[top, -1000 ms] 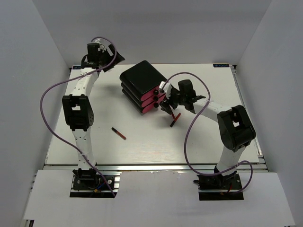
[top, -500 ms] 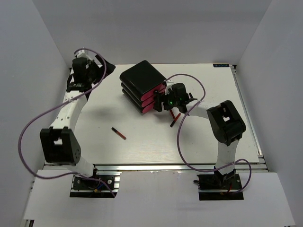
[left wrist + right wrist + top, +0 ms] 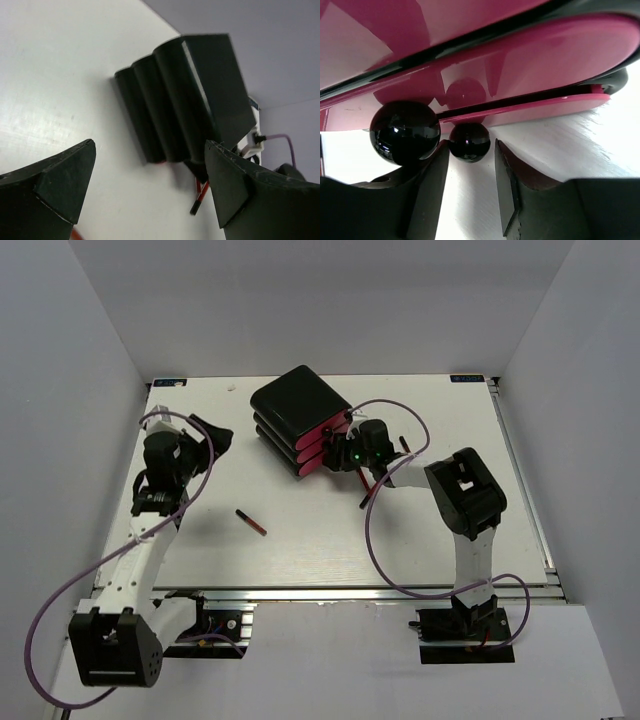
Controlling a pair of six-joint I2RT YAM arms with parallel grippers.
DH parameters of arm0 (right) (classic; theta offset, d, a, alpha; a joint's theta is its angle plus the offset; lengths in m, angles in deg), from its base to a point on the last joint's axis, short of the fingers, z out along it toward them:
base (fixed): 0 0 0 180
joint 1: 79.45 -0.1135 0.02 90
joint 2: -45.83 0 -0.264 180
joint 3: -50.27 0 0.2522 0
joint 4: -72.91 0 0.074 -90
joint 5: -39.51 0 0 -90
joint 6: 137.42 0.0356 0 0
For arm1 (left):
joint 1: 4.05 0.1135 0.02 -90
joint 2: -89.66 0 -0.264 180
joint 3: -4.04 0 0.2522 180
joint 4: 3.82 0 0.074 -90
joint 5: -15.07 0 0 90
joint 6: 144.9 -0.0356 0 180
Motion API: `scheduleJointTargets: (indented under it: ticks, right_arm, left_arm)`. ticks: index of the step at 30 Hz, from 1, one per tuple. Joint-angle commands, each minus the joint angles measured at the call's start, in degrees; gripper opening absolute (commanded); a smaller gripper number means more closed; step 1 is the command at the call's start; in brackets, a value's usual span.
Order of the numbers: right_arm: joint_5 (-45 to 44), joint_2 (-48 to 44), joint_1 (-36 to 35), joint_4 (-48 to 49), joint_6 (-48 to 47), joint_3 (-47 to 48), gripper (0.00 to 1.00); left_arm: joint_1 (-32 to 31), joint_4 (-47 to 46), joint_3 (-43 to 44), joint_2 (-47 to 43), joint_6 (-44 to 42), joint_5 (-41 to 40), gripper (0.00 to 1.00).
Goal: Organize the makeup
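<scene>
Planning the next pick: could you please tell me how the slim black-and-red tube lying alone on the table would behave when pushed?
The slim black-and-red tube lies flat and looks cylindrical, so it would probably roll if pushed sideways. Being thin and seemingly rigid, it is likely light.

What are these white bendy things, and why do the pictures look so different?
They are two robot arms, a left arm and a right arm, bolted to a white table. The wide picture looks down from above; the other two come from wrist cameras. On the table stands a black box with pink drawers. One slim black-and-red lipstick tube lies in the middle, another lipstick tube beside the right arm. The left jaws are open and empty. The right jaws sit either side of a small black drawer knob; whether they pinch it, I cannot tell.
</scene>
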Motion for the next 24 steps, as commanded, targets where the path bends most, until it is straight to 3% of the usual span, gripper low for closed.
scheduleJointTargets:
  ticks: [1,6,7,12,14,15,18,21,24]
  right_arm:
    - [-1.0,0.8,-0.3,4.9,2.4,-0.6,0.46]
    - [0.2,0.5,-0.3,9.3,3.4,-3.5,0.43]
    - [1.9,0.3,-0.1,10.2,3.3,-4.2,0.34]
    - [2.3,-0.5,0.9,11.3,5.9,-6.0,0.29]
    - [3.2,-0.8,1.1,12.0,6.7,-6.6,0.35]
    - [3.3,-0.9,1.2,12.2,6.7,-6.6,0.47]
    - [4.4,-0.4,1.2,12.5,6.7,-5.5,0.63]
    - [4.0,0.9,1.2,12.5,7.7,-3.8,0.7]
    - [3.8,2.8,1.3,12.9,9.2,-2.1,0.7]
  left_arm:
    - [0.2,0.9,-4.6,-6.0,3.0,-2.0,0.98]
    - [0.1,3.6,-8.0,-10.3,3.4,-2.6,0.98]
    - [0.2,3.8,-8.2,-10.8,3.4,-2.5,0.98]
    - [0.2,4.7,-11.0,-12.9,6.0,-1.6,0.98]
    - [0.1,4.9,-13.2,-14.9,8.0,-1.7,0.98]
    - [0.1,5.1,-13.9,-15.6,8.7,-1.7,0.98]
    - [0.1,5.8,-16.6,-18.2,10.5,-2.0,0.98]
    - [0.1,6.8,-17.8,-19.8,11.2,-2.4,0.98]
    - [0.1,8.1,-18.1,-20.5,11.2,-2.5,0.98]
